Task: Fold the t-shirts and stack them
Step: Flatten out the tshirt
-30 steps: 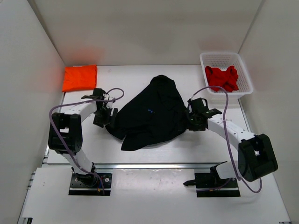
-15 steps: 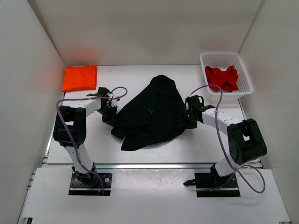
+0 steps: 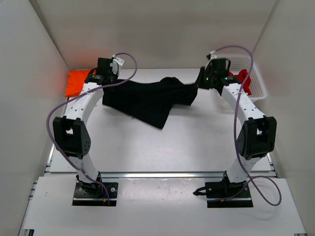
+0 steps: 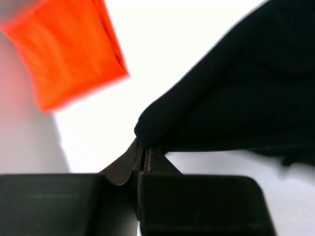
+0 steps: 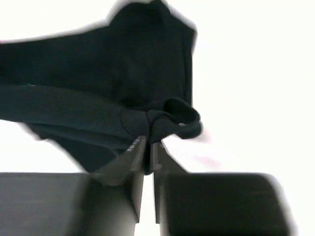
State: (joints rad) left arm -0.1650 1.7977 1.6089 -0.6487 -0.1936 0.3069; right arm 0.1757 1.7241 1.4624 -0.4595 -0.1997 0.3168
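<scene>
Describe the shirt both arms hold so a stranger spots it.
At the white table's far side, centre: the black t-shirt, stretched from left pincer to right pincer. The orange t-shirt lies folded far left; the red t-shirt sits in the basket.

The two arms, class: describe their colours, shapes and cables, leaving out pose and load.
The left arm and right arm each have white tubular links joined by chunky black joints, on a black base plate. A thin purple cable loops along each arm. The left gripper and right gripper have black bodies and narrow dark fingers.
</scene>
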